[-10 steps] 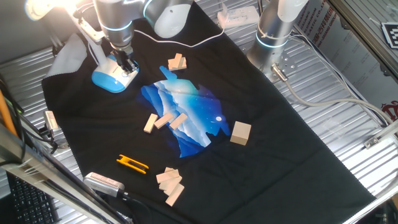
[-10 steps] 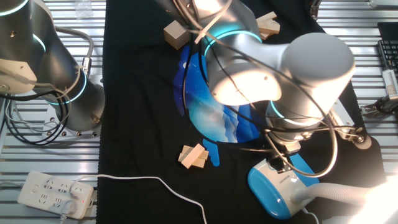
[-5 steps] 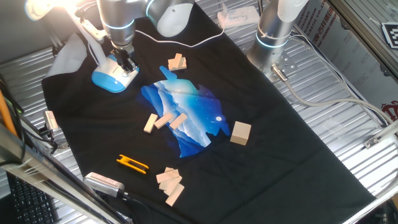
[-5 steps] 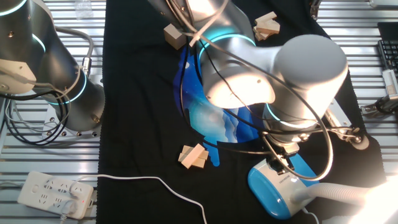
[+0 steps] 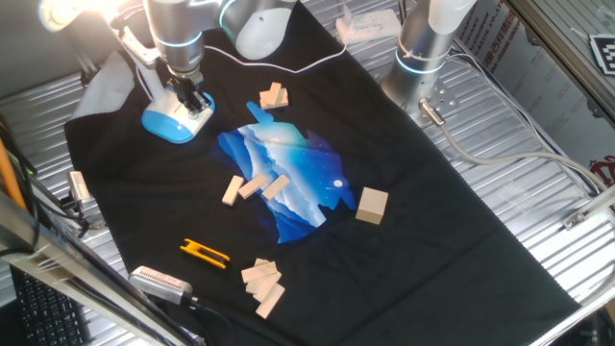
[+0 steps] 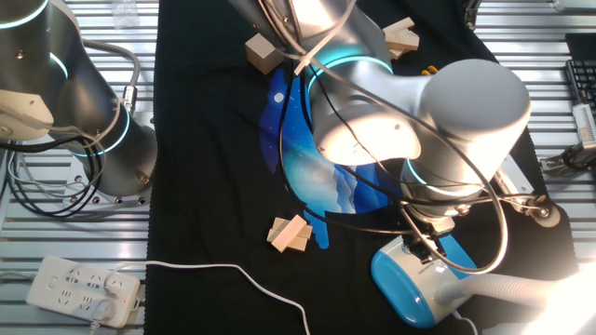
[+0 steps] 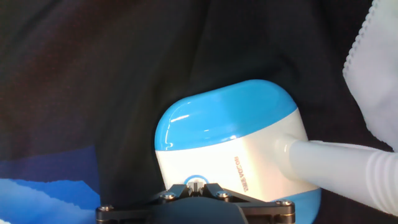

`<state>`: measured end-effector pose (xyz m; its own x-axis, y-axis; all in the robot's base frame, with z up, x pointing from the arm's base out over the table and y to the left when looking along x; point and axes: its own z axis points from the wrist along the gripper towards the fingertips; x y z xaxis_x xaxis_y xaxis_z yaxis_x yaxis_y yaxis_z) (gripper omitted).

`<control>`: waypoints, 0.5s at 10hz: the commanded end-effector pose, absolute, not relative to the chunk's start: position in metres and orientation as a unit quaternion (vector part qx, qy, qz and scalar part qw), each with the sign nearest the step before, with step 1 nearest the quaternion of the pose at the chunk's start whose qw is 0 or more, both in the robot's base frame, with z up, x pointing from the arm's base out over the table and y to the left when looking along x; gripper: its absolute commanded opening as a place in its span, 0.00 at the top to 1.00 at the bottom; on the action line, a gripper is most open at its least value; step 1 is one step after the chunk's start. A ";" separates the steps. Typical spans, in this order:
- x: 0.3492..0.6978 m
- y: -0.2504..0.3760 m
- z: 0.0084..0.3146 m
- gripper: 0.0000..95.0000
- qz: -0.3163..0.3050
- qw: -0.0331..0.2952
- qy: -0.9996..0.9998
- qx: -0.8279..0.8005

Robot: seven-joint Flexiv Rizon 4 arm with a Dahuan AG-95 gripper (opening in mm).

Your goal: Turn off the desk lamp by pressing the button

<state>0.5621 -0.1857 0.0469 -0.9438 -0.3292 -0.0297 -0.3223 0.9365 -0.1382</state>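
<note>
The desk lamp has a light-blue base [image 5: 169, 125] with a white top face, seen close in the hand view [image 7: 224, 134] and in the other fixed view [image 6: 410, 284]. Its white neck [image 7: 336, 163] runs off to the right. Its head [image 5: 67, 12] glows brightly at the table's far left corner. The button [image 7: 189, 180] has a thin blue ring and is mostly hidden by my fingertips. My gripper [image 7: 196, 183] is shut, its tips together right on the button, pointing down onto the base [image 5: 193, 102] [image 6: 426, 253].
Wooden blocks [image 5: 274, 95] [image 5: 372, 205] [image 5: 252, 186] [image 5: 263, 284] lie on the black cloth. A yellow clip [image 5: 205, 253] and a camera [image 5: 161, 281] lie at the front left. A white cloth [image 7: 373, 74] lies beside the lamp. A second arm's base [image 6: 93, 130] and a power strip [image 6: 84, 287] stand nearby.
My arm has shifted only slightly over the lamp base. The fingertips stay at the button. The lamp head still glows.
</note>
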 end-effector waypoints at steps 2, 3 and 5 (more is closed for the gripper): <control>0.565 -0.185 0.045 1.00 -0.062 0.025 0.984 -0.167; 0.566 -0.184 0.045 1.00 -0.062 0.024 0.984 -0.168; 0.567 -0.184 0.046 1.00 -0.062 0.023 0.984 -0.168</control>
<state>0.5667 -0.1841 0.0458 -0.9427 -0.3329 -0.0226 -0.3273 0.9358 -0.1311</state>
